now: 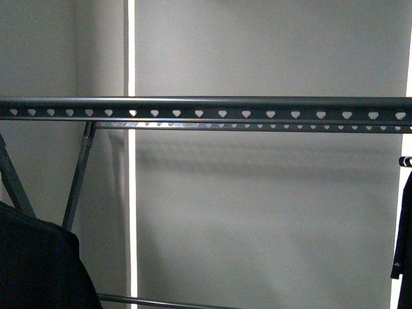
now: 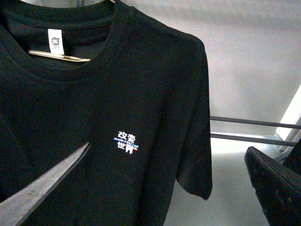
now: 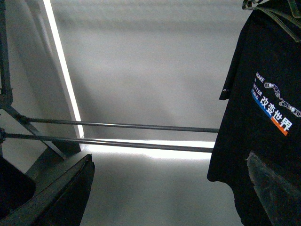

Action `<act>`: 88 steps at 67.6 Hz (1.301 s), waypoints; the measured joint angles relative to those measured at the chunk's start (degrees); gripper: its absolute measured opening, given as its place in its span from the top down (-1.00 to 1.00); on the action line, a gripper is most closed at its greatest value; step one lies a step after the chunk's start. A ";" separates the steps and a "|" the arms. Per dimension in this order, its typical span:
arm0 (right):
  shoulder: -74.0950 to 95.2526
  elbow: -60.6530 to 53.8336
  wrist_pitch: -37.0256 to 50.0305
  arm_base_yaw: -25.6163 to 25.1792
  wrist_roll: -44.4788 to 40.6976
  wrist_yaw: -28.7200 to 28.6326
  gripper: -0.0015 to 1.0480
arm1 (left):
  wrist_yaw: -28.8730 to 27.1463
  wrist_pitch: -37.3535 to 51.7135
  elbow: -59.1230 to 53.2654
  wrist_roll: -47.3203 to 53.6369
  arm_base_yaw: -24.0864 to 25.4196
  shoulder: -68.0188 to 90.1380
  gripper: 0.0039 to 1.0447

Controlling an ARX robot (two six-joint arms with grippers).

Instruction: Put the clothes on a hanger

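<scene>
The rail (image 1: 257, 103) with its row of heart holes is bare along the whole stretch that the front view shows, but a garment already hangs just past it on the right. The black T-shirt (image 3: 268, 61) with the white print and the blue stripe shows in the right wrist view. In the front view a dark garment (image 1: 404, 225) hangs below the right end of the rail, and I judge it to be the same one (only a thin strip is in view, so I am not sure). Below the left end of the rail there is more dark cloth (image 1: 35, 264). The left wrist view faces a black shirt (image 2: 117, 103) with a small chest print, carried on a clothes hanger (image 2: 56, 56); whether this is that cloth I cannot tell. The left gripper (image 2: 168, 150) has its jaws apart with nothing between them, and so has the right gripper (image 3: 169, 157). In my judgement the task is at its beginning: the grasp, the lift up to the rail and the hooking are all left.
</scene>
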 joint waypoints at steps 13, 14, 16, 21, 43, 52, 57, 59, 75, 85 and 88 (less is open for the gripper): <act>0.00 0.00 0.00 0.00 -0.02 0.00 -0.86 | 0.00 0.00 0.00 0.00 0.00 0.00 -0.88; 0.00 0.00 0.00 0.00 -0.02 0.00 -0.86 | 0.00 0.00 0.00 0.00 0.00 0.00 -0.88; 0.00 0.00 0.00 0.00 -0.02 0.00 -0.86 | 0.00 0.00 0.00 0.00 0.00 0.00 -0.88; 0.00 0.00 0.00 0.00 0.00 0.02 -0.86 | 8.63 1.46 0.04 1.66 2.75 1.44 -0.88; 0.00 0.00 0.00 0.02 -0.02 0.02 -0.86 | -9.77 10.99 22.97 -22.97 -5.03 42.29 -0.88; 0.00 0.00 0.00 0.02 -0.02 0.00 -0.86 | -17.57 9.62 36.11 -38.21 -7.30 60.33 -0.88; 0.00 0.00 0.00 0.02 -0.02 0.02 -0.86 | -19.39 7.26 43.95 -46.27 -7.30 69.16 -0.88; 0.00 0.00 0.00 0.02 -0.02 0.02 -0.86 | -20.35 6.54 47.06 -48.54 -7.10 72.65 -0.88; 0.00 0.00 0.00 0.02 -0.02 0.02 -0.86 | -25.11 6.01 55.43 -52.22 -5.84 82.82 -0.88; 0.00 0.00 0.00 0.02 -0.02 0.02 -0.86 | -27.10 6.38 59.19 -52.33 -5.88 87.62 -0.88; 0.00 0.00 0.00 0.02 -0.02 0.02 -0.86 | -27.47 6.71 60.63 -52.35 -5.99 89.44 -0.88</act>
